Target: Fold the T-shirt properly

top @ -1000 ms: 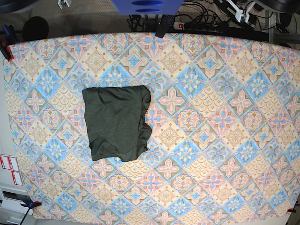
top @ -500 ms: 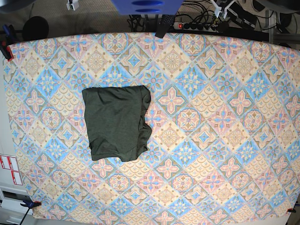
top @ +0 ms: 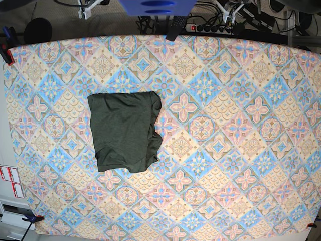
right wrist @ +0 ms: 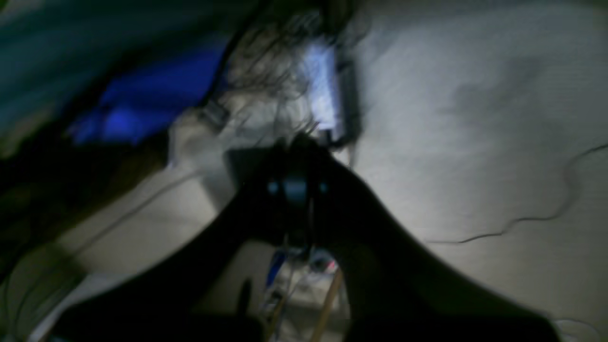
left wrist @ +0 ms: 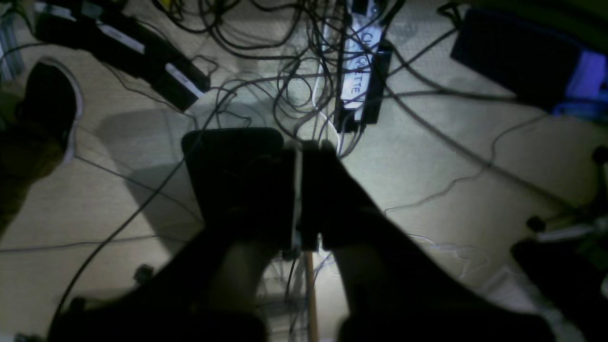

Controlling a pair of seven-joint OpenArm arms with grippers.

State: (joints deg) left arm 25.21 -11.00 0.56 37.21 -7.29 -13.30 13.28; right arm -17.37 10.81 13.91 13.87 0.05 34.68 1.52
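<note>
A counter (top: 241,150) under a patterned cloth of pink and blue tiles carries the T-shirt (top: 124,131), which lies as a compact folded block on the side of the right arm, its inner edge rumpled. The shirt looks soft, light and limp, best pinched at a corner or hem. The left hand (left wrist: 299,185) and right hand (right wrist: 297,190) are clenched on nothing, above a floor strewn with cables (left wrist: 285,71); the right wrist view is too blurred for detail.

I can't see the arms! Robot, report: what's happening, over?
Both pincers shut, empty, off the table. T-shirt folded, lying on the patterned tablecloth. Nothing in the way.
</note>
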